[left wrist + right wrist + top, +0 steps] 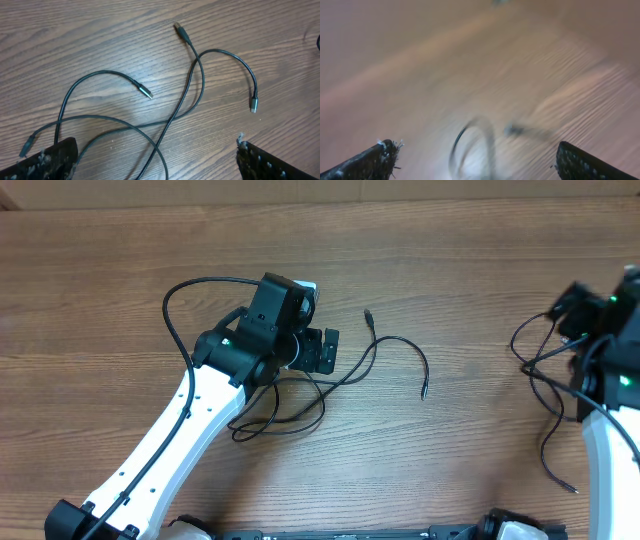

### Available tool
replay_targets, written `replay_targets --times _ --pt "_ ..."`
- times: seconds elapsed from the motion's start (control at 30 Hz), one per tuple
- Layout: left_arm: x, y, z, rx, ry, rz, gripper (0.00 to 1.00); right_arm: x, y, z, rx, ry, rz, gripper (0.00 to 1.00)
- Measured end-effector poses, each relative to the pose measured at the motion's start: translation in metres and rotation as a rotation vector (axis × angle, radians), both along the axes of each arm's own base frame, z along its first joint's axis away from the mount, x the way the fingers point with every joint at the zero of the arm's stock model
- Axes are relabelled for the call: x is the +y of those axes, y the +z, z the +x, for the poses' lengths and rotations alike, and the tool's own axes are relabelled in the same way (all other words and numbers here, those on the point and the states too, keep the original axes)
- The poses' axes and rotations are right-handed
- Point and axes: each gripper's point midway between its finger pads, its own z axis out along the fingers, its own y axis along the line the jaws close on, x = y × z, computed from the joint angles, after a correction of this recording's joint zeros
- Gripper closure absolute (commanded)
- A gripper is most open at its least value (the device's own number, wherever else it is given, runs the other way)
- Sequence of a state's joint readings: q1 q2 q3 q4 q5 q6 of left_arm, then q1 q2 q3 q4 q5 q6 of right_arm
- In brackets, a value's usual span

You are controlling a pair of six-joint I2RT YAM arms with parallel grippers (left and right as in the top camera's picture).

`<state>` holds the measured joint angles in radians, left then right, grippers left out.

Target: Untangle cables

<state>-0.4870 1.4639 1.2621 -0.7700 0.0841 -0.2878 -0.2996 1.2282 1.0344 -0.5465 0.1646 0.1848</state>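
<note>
Several thin black cables [300, 395] lie crossed in a loose tangle at mid-table. Their plug ends spread out to the right [424, 392] and to the back [369, 315]. My left gripper [322, 350] hovers over the tangle. In the left wrist view it [157, 167] is open, with two crossing cables [165, 130] on the wood between its fingers [50, 160] and nothing held. One more cable [548, 450] trails down the table beside my right arm [600, 340]. The right wrist view is blurred by motion. The right gripper [477, 165] is open there, above a smeared cable loop [470, 142].
The wooden table [450, 250] runs to a light wall along the back. The left arm's own thicker black wire [185, 290] arches up at the left. Arm bases sit along the front edge [350, 532].
</note>
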Motion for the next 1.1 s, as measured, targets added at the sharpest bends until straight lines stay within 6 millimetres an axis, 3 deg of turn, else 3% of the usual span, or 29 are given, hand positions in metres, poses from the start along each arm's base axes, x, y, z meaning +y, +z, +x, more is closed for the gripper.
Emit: replay_targets --times 0.13,0.5,0.87,1.1 --pt "0.0 0.0 0.0 0.0 0.0 0.0 0.0 0.022 -0.042 0.001 0.118 0.081 0.139 0.0" --pt "0.0 0.0 0.0 0.0 0.0 0.0 0.0 0.043 -0.144 0.008 0.369 0.138 0.343 0.0" --pt "0.0 0.0 0.0 0.0 0.0 0.0 0.0 0.05 -0.154 0.01 0.384 0.159 0.38 0.0" --pt "0.0 0.0 0.0 0.0 0.0 0.0 0.0 0.058 -0.185 0.021 0.426 0.184 0.388 0.03"
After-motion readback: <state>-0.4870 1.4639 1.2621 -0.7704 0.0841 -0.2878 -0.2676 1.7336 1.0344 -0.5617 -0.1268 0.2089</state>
